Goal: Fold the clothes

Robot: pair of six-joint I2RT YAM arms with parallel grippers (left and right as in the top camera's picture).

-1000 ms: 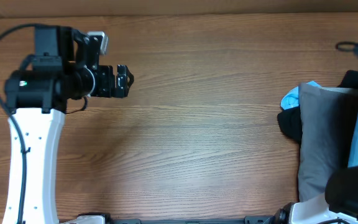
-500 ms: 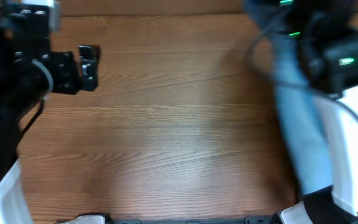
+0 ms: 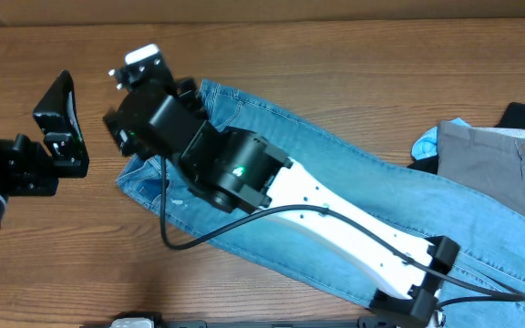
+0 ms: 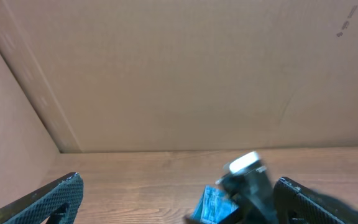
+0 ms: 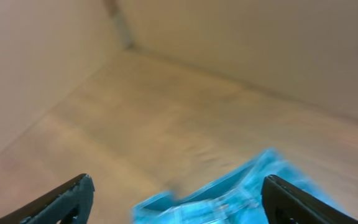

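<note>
The light-blue denim jeans (image 3: 381,173) lie spread diagonally across the brown wooden counter (image 3: 335,55), from upper left to lower right. The right tool (image 5: 180,196) sits above their upper-left end, fingers wide apart, gripping nothing. The left tool (image 3: 62,135), near that end, stands wide apart and empty.

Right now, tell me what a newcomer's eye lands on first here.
Light-blue jeans sprawl diagonally across the wooden table, from upper left to the lower right edge. The right arm stretches over them, with the right gripper open over their left end. Grey trousers sit at the right edge.
</note>
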